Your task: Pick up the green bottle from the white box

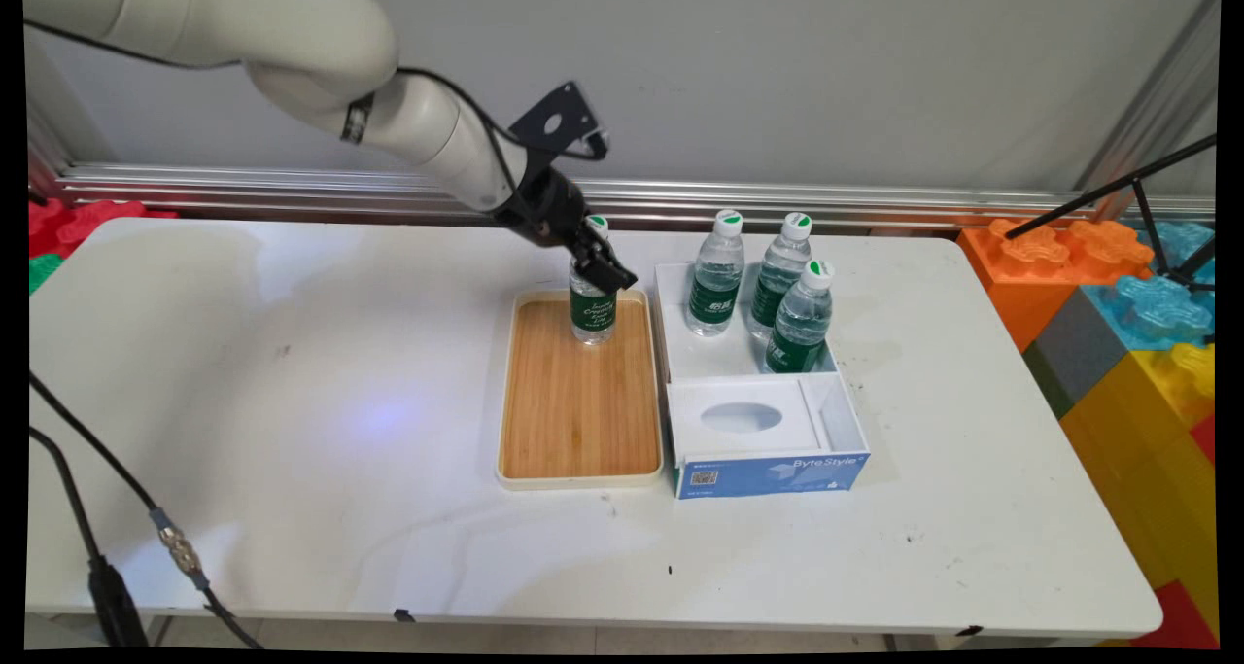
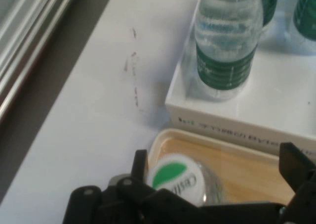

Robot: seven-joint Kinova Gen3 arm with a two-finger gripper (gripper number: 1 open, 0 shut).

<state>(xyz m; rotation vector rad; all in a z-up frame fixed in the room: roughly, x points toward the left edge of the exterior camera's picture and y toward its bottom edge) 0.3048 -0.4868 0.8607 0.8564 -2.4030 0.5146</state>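
Nearest the camera lies bare white tabletop [image 1: 292, 431], smooth and faintly scuffed, and beyond it a shallow rectangular tray [image 1: 579, 421] with a pale rim and a bamboo-grained floor, its long side running away from the viewer. Touching its right edge is a blue and white cardboard box [image 1: 768, 470] whose near part has a flat white lid cut with an oval opening. At the far end of the tray a small clear plastic water bottle [image 1: 593, 312] stands upright, green label round its ribbed body and a white cap marked green on top. The gripper [image 1: 610, 267] comes down at a slant from the upper left and sits right at this bottle's neck and shoulder; the bottle's long axis is vertical, directly beneath and just ahead of the fingers. In the hand view the cap [image 2: 174, 176] shows between the two black fingers, which stand spread on either side of it with a clear gap to the right-hand one, so the jaws look open around the bottle rather than pinching it. Farther back, in the box's open far compartment [image 1: 714, 358], three more bottles [image 1: 777, 285] of the same kind stand upright and close together, just beside the tray.
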